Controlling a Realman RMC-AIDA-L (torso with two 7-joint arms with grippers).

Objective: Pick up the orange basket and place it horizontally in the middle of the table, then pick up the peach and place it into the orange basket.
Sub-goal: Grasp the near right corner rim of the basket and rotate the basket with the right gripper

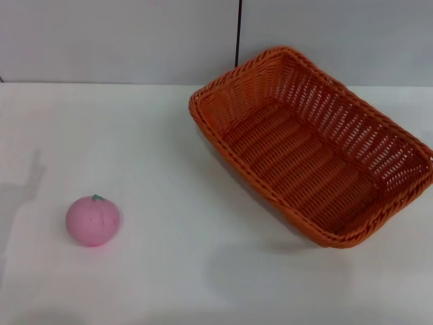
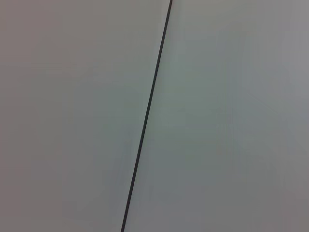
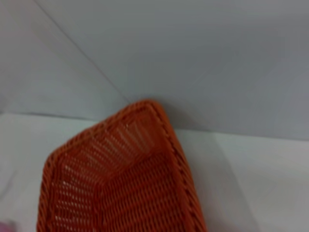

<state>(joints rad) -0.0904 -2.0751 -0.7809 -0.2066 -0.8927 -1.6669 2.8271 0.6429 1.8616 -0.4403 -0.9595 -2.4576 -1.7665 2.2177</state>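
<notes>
Writing or labels appear nowhere. The orange basket (image 1: 314, 152) sits askew on the table (image 1: 169, 271), right and far side; the peach (image 1: 93, 220) lies well apart at near left, path between unobstructed. Neither gripper shows, so claw state cannot be told.

Peach (image 1: 93, 220) stands alone — bare table (image 1: 169, 271) around; basket (image 1: 311, 145) well apart.

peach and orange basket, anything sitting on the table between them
Nothing. In the head view the stretch of white table between the peach and the orange basket is bare; the two sit apart, peach on the robot's left.
</notes>
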